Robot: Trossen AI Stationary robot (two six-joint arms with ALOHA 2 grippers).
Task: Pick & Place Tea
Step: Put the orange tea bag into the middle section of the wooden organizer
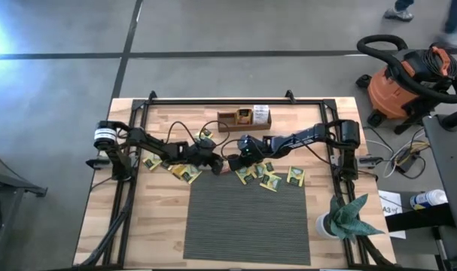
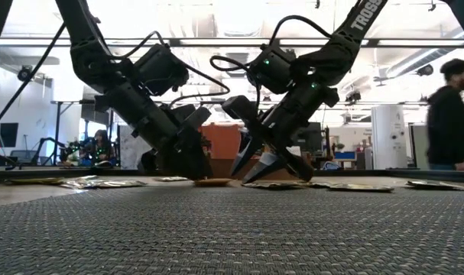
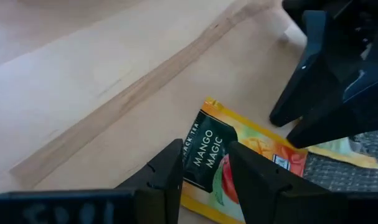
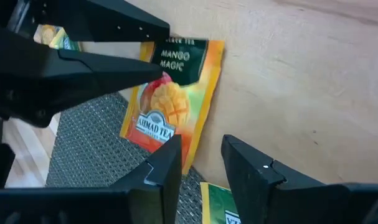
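sachet [image 4: 171, 99]: "AHMAD TEA", "MANGO MAGIC" | left end effector [image 3: 204, 165]: narrowly parted over it | right end effector [image 4: 201, 158]: narrowly parted, empty

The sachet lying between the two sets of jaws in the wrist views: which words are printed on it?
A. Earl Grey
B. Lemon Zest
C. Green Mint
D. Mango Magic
D: the orange and green sachet shows "Mango Magic" on its dark green panel in both wrist views, with "Ahmad Tea" below it in the right wrist view.
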